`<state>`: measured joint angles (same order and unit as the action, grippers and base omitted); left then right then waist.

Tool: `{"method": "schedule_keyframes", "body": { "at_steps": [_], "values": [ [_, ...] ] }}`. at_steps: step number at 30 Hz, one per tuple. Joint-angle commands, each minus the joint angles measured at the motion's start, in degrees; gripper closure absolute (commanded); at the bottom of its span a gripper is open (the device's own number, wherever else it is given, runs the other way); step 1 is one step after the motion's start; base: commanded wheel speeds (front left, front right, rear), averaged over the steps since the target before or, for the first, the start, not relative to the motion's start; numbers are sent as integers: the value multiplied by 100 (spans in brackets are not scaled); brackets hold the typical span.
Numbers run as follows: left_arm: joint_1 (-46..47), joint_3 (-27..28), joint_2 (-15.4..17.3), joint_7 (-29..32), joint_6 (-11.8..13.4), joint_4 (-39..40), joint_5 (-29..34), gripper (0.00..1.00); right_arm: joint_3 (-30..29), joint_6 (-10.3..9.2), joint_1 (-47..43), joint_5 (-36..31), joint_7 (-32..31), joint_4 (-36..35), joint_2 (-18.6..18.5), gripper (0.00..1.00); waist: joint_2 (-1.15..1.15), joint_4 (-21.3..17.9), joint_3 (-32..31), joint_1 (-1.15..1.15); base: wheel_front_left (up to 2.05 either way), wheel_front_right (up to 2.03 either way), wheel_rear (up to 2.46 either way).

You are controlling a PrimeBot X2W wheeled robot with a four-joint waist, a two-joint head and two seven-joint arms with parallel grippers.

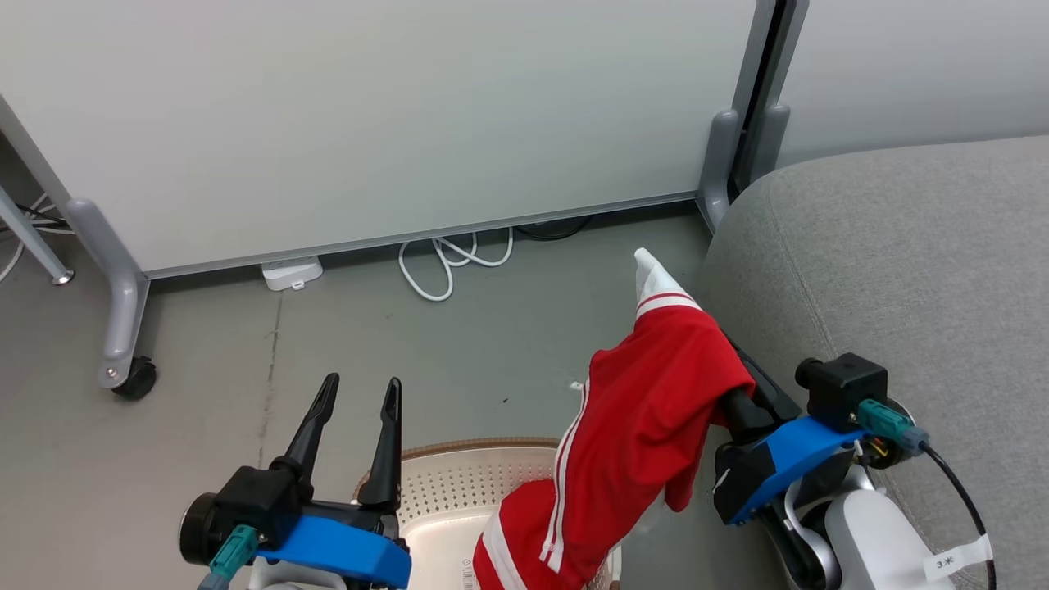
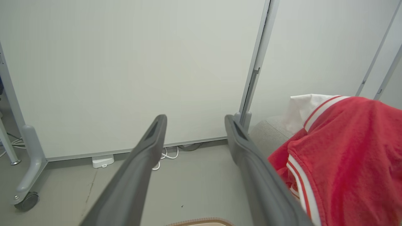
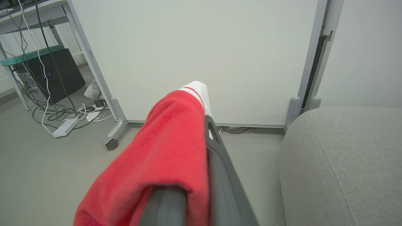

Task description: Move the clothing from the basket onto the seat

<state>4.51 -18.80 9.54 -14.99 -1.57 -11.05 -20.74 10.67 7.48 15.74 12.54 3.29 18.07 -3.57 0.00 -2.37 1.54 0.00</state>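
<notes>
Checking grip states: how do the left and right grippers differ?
The left gripper is open, fingers spread; the right gripper is shut. The left holds nothing; the right is clamped on the red garment, which drapes over its fingers and hangs down to the basket. The left is by the basket; the right is next to the seat. Both have long dark fingers on blue mounts.

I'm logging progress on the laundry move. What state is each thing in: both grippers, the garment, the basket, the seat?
left gripper: open, fingers empty, near the basket.
right gripper: shut on the red garment, beside the seat.
red garment: lifted, draped over the right fingers, lower end hanging into the basket.
basket: upright on the floor, garment's lower end in it.
seat: no clothing on the part in view.
</notes>
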Motion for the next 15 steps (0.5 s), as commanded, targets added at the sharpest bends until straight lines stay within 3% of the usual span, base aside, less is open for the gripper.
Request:
{"method": "schedule_keyframes", "body": {
  "at_steps": [1,8,15],
  "values": [
    [-46,45,-18,-29,-20,-2,40,0,-28,3,-56,14,-5,-55,14,100,0,-15,0,0,0,0,0],
    [-144,344,-179,-29,-249,-55,348,0,16,3,-224,-10,-136,-305,58,100,0,-209,55,0,0,0,0],
    [-42,438,-250,-28,-398,-137,548,0,59,3,-181,-26,-149,-420,68,100,0,-752,219,0,0,0,0]
  ]
}}
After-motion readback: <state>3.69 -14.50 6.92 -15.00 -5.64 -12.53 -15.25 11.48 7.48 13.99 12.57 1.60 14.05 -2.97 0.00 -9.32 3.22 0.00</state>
